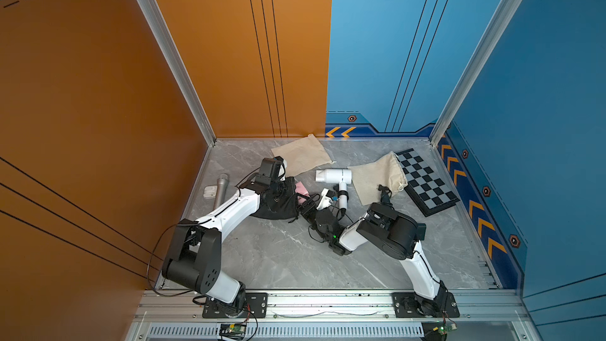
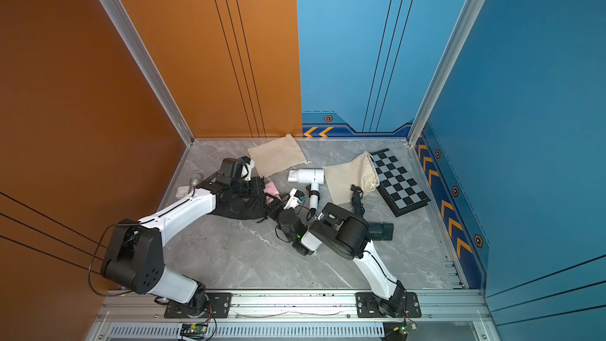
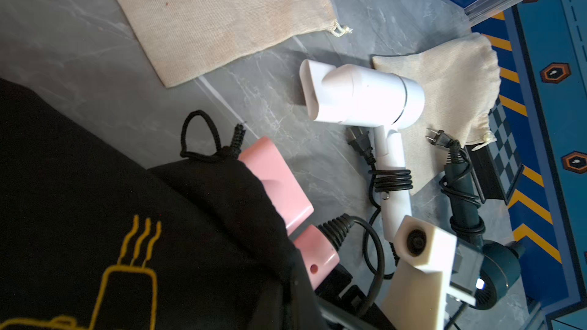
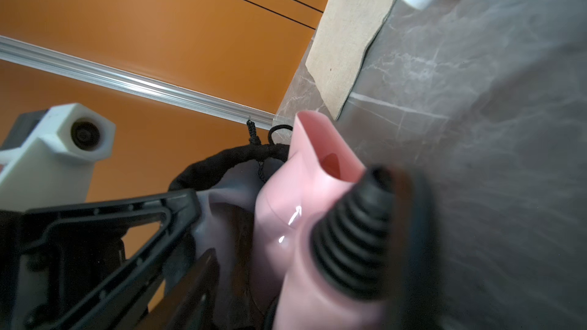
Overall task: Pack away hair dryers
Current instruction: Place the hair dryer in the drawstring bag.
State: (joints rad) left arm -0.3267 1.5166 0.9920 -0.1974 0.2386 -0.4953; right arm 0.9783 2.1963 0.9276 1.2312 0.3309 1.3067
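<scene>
Glossy pink plastic dryer point(image 4: 295, 217), coarse beige cloth pouch point(image 3: 222, 11), smooth marbled tabletop point(image 1: 278, 257)

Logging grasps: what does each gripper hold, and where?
Left gripper pinches the black drawstring pouch, apparently by its mouth rim. Right gripper stands open around the cord end of the pink hair dryer, holding nothing.

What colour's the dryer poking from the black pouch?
Pink; the hair dryer shows best in the right wrist view.

Counting three hair dryers: pink dryer point(image 3: 279, 182), white dryer point(image 3: 365, 93), teal dryer point(image 3: 498, 266). Also seeing two beige pouches point(image 1: 300, 155) point(image 1: 377, 175), one black pouch point(image 1: 278, 206), one chessboard point(image 1: 426, 182), one silver mic point(image 1: 220, 188).
</scene>
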